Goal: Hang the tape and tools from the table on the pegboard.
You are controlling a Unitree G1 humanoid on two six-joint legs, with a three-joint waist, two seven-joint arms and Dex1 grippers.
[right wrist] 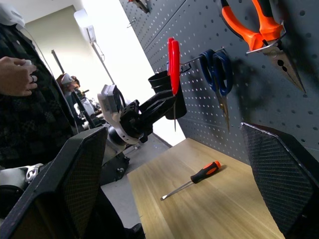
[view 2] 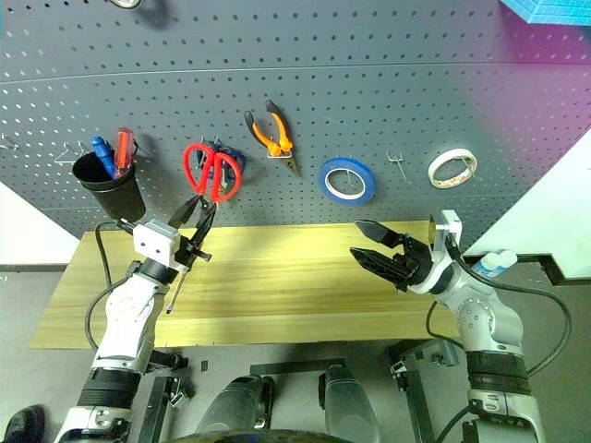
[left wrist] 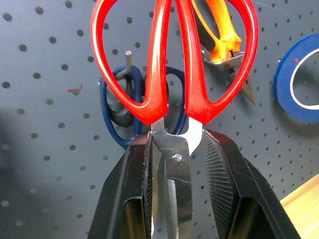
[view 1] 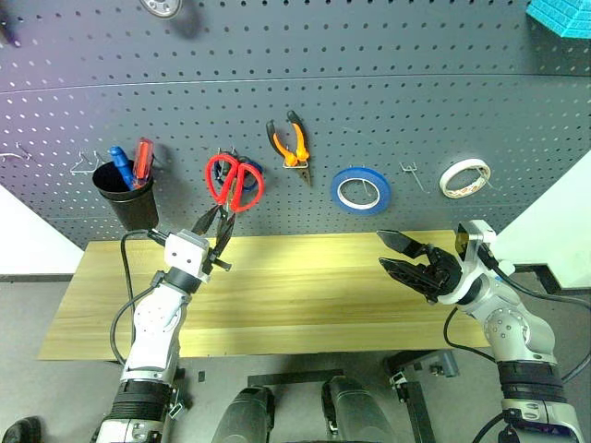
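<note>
The left hand point(view 1: 220, 242) grips the red scissors point(view 1: 233, 182) by the blades; right hand point(view 1: 406, 257) wide open, empty. Loops may miss the hook point(left wrist: 128, 58) and drop.

left end effector point(left wrist: 174, 164) gripping red-handled scissors point(left wrist: 172, 64) by the blades, handles pointing up | blue-handled scissors point(left wrist: 117, 107) hanging behind on pegboard point(left wrist: 45, 124) | pliers point(left wrist: 224, 35), blue tape point(left wrist: 299, 79) hanging alongside

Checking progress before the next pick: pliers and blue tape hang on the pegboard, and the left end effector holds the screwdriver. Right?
Not quite. The left end effector holds the red-handled scissors, as the left wrist view shows; the screwdriver lies on the table.
</note>
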